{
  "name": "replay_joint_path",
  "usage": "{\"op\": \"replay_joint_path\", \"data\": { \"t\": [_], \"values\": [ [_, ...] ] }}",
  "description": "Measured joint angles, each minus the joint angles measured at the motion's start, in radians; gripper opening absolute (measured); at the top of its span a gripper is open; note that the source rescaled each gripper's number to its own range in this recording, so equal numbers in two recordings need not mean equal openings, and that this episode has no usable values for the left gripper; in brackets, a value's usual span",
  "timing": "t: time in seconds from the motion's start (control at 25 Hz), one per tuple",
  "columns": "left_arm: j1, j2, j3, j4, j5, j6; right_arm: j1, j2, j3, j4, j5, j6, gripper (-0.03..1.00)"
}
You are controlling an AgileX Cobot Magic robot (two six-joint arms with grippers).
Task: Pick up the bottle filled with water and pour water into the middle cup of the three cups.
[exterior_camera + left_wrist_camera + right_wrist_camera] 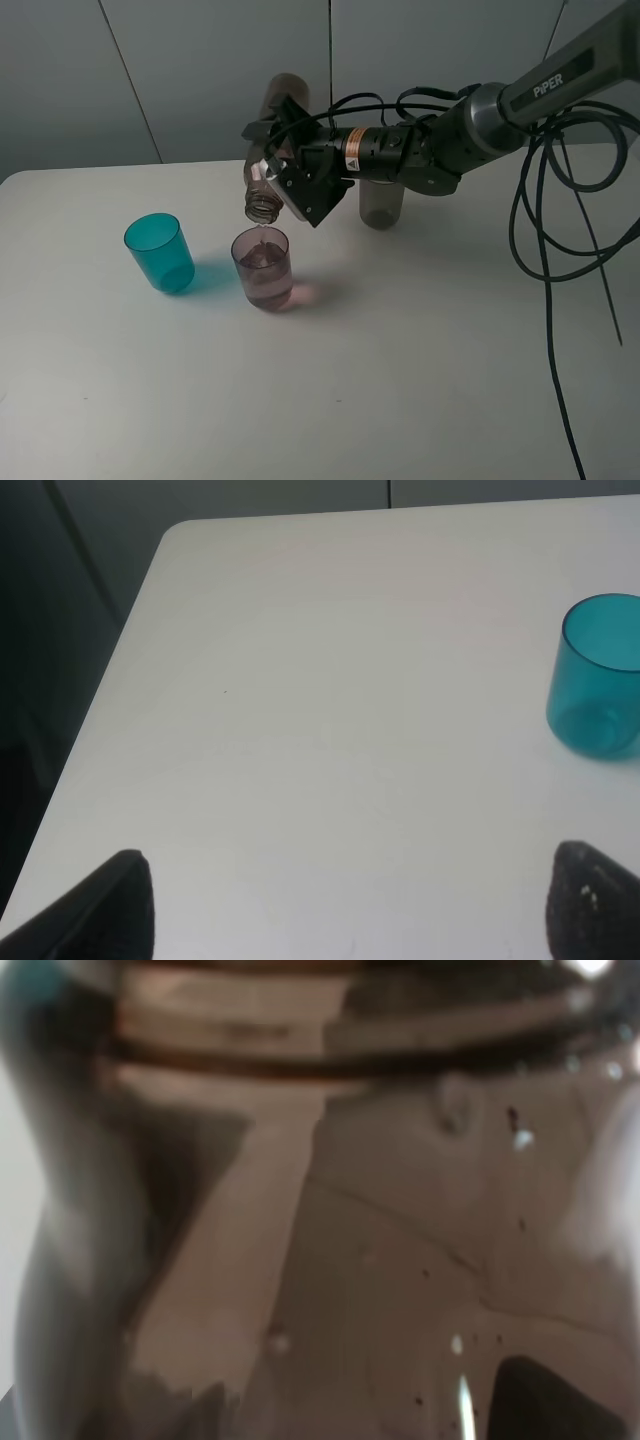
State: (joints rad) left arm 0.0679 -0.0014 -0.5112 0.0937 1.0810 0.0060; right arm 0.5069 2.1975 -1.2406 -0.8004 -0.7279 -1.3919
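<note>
My right gripper (292, 162) is shut on the smoky brown-pink bottle (262, 198) and holds it tipped steeply, neck down, just above the pinkish-mauve middle cup (264, 270). A thin stream of water falls from the neck into that cup, which holds some water. The bottle's wall (350, 1260) fills the right wrist view, blurred. The teal cup (160, 252) stands left of the middle cup and also shows in the left wrist view (600, 675). The smoky grey cup (381, 206) stands behind my right arm, partly hidden. My left gripper (350, 910) is open and empty above bare table.
The white table (400, 380) has a rounded far-left corner (180, 535) with a dark drop beyond its edge. Black cables (560, 250) hang from my right arm over the table's right side. A grey wall runs behind the table.
</note>
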Motion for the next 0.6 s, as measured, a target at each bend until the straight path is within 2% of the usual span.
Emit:
{"op": "replay_joint_path", "data": {
  "t": [0.6],
  "values": [
    [0.0, 0.0, 0.0, 0.0, 0.0, 0.0, 0.0, 0.0, 0.0, -0.082, -0.037, -0.026, 0.02]
  ]
}}
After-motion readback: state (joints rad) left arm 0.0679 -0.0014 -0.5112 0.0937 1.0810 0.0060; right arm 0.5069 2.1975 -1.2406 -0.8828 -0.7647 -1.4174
